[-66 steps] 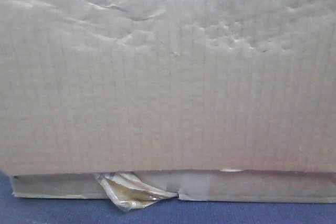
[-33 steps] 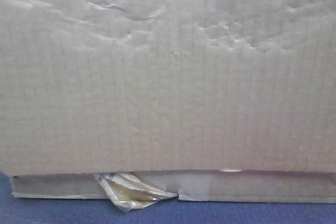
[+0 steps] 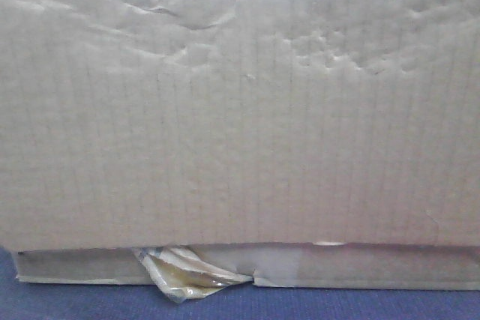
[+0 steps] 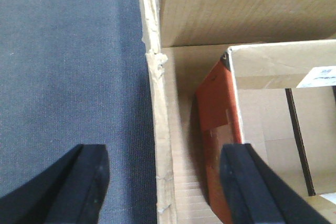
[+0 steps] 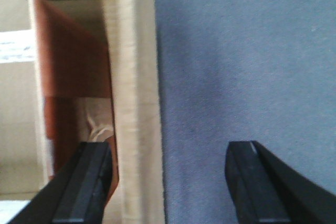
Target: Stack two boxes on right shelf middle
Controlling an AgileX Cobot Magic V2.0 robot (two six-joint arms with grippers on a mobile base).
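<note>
In the front view the tall box (image 3: 240, 110) with a wrinkled brown face fills the frame. It rests on the flatter box (image 3: 375, 266), which has torn yellowish tape (image 3: 184, 275) at its front. The shelf is out of view. My left gripper (image 4: 164, 156) is open astride a cardboard side wall (image 4: 157, 103), one finger over the carpet and the other inside, beside an orange-sided inner box (image 4: 218, 108). My right gripper (image 5: 169, 150) is open astride the opposite wall (image 5: 135, 77), with its left finger inside near the orange side (image 5: 68, 61).
Both boxes sit on a dark blue-grey carpeted surface (image 3: 75, 301), which spreads out to the left (image 4: 68, 66) and to the right (image 5: 247, 66) of the cardboard. A white label (image 4: 319, 77) lies inside the open inner box.
</note>
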